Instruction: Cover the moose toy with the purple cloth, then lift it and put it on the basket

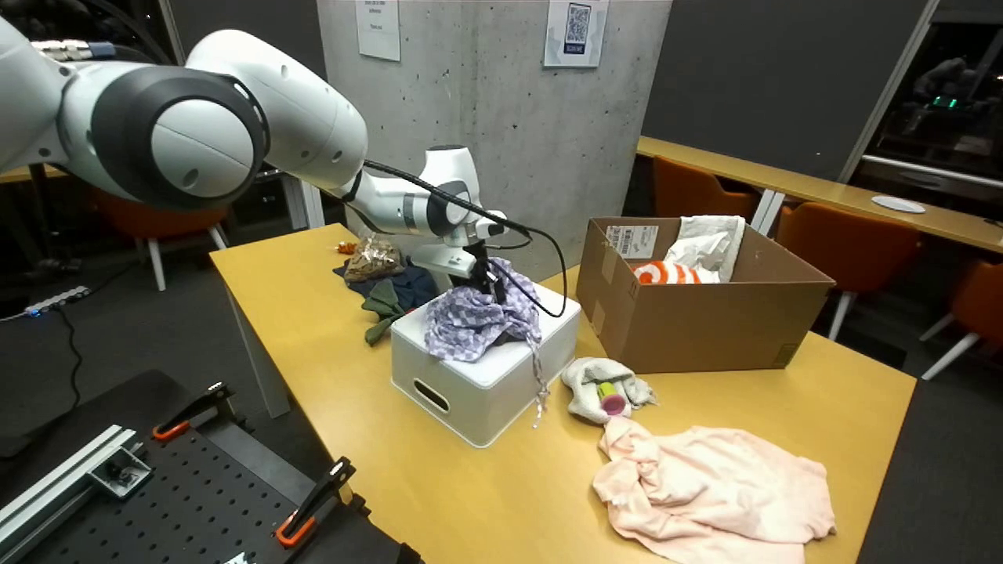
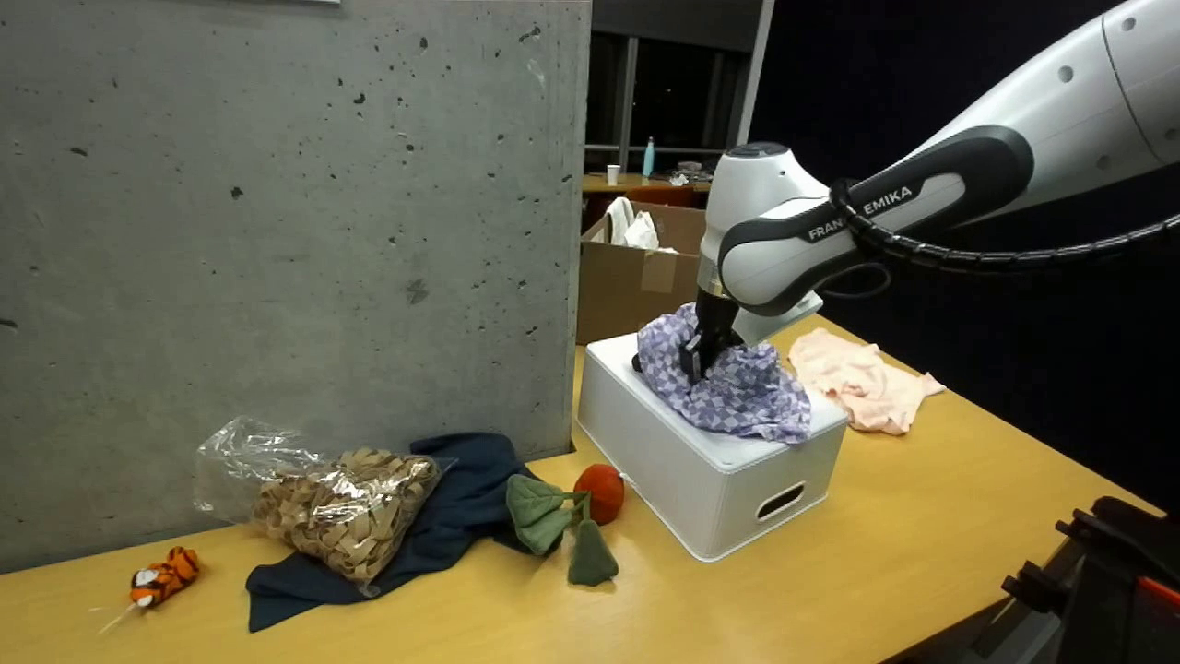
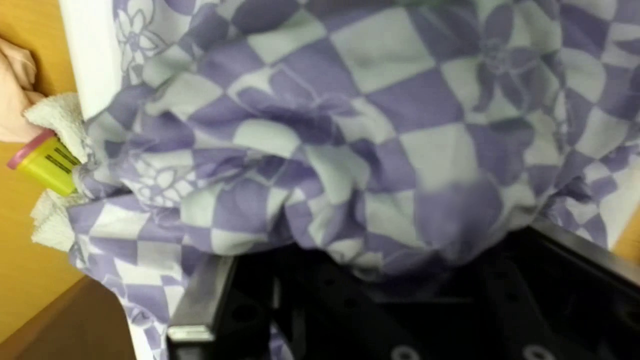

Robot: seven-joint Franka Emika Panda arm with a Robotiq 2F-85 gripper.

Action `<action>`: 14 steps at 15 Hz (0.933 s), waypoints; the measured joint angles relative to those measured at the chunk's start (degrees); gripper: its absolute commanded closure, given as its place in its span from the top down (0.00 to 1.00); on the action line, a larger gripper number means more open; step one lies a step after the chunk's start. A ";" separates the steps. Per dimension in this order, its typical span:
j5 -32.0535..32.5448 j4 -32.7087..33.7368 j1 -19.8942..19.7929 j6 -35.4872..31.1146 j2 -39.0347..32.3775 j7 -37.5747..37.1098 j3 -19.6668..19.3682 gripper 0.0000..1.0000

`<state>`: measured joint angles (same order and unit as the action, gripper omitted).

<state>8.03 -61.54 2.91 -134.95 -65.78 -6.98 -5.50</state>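
Our gripper (image 3: pixel 377 245) is pointing down, fingers (image 3: pixel 206 295) standing nearly shut, with the purple cloth (image 3: pixel 390 135) bulging between them; the coming grasp is hinging on that. We are guessing the moose toy is lying underneath, its long axis hiding from us. Below, the white box (image 2: pixel 678 475), perhaps the basket, is sitting on the yellow table (image 2: pixel 830 581) near the concrete wall (image 2: pixel 350 240).

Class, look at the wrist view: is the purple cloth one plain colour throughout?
No. The purple cloth shows a pattern of purple and white checks with outlined flowers.

Purple cloth (image 2: pixel 737 401) — matt; white box (image 2: pixel 654 461) — smooth plastic
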 measured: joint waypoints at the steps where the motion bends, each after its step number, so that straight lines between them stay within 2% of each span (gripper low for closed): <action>1: 0.00 1.46 0.72 0.11 -0.54 0.06 0.12 0.00; 5: -0.01 6.68 2.18 0.53 -3.36 0.43 0.70 0.00; 9: -0.48 9.00 -0.60 -0.11 -6.52 0.95 0.69 0.00; 10: -0.59 9.14 -1.64 -0.51 -6.82 1.04 0.68 0.25; 11: -0.60 9.17 -2.71 -1.18 -6.85 1.13 0.68 0.26; 14: -0.60 9.67 -4.55 -2.61 -6.79 1.69 0.68 0.48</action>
<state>7.43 -51.87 -1.64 -137.56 -72.56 -5.29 -4.82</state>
